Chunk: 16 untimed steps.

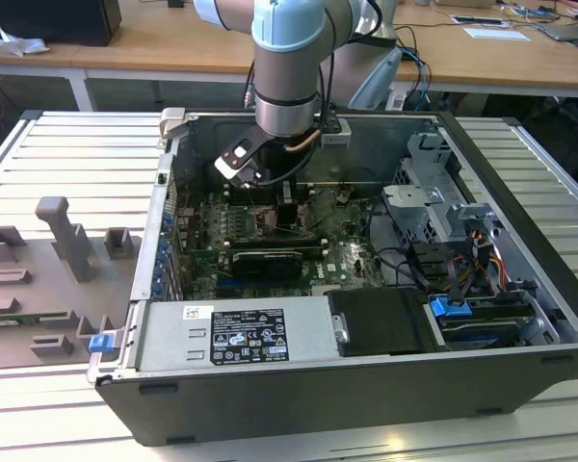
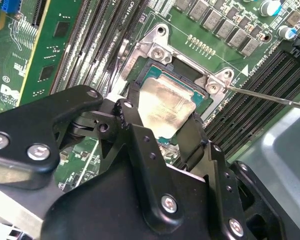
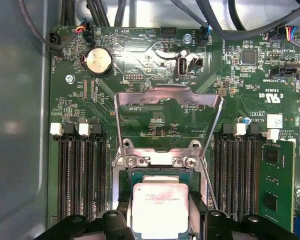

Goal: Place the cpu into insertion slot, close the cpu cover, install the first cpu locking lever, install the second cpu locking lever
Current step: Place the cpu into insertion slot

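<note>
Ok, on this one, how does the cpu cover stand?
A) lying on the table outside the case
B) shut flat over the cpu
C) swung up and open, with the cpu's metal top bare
C: in the first wrist view the cpu cover stands tilted up from its hinge at the insertion slot, and the cpu, gripped in the pincer, has nothing over its top.
</note>
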Motion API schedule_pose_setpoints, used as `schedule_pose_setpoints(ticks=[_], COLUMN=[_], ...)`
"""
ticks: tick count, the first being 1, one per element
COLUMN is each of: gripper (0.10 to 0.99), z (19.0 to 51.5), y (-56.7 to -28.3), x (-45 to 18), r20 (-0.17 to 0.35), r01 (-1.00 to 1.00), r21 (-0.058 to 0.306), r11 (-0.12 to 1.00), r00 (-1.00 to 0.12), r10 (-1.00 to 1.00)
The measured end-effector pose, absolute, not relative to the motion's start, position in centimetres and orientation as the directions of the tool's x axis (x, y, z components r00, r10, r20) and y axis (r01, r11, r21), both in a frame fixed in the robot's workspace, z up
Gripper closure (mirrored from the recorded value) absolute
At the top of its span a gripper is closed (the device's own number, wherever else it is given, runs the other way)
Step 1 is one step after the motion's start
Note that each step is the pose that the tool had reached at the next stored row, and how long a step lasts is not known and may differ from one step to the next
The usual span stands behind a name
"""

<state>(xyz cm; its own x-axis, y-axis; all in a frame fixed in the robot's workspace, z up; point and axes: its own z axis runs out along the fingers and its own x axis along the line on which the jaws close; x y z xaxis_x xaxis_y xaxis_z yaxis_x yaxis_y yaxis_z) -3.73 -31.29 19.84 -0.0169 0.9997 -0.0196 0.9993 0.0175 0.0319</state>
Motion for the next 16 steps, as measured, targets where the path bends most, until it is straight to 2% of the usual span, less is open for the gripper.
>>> schedule_pose_setpoints(ticks=[6, 7, 16], gripper=[0.533, 0.471, 0.486], z=[19.8, 19.8, 21.0], y=[-31.3, -31.3, -31.3], x=[-3.7, -3.7, -3.7], r20=[-0.021, -0.021, -0.021], r01=[0.999, 0.999, 0.999], r21=[0.032, 0.032, 0.032], r11=[0.021, 0.021, 0.021], r00=[-0.020, -0.020, -0.020], r10=[1.000, 1.000, 1.000])
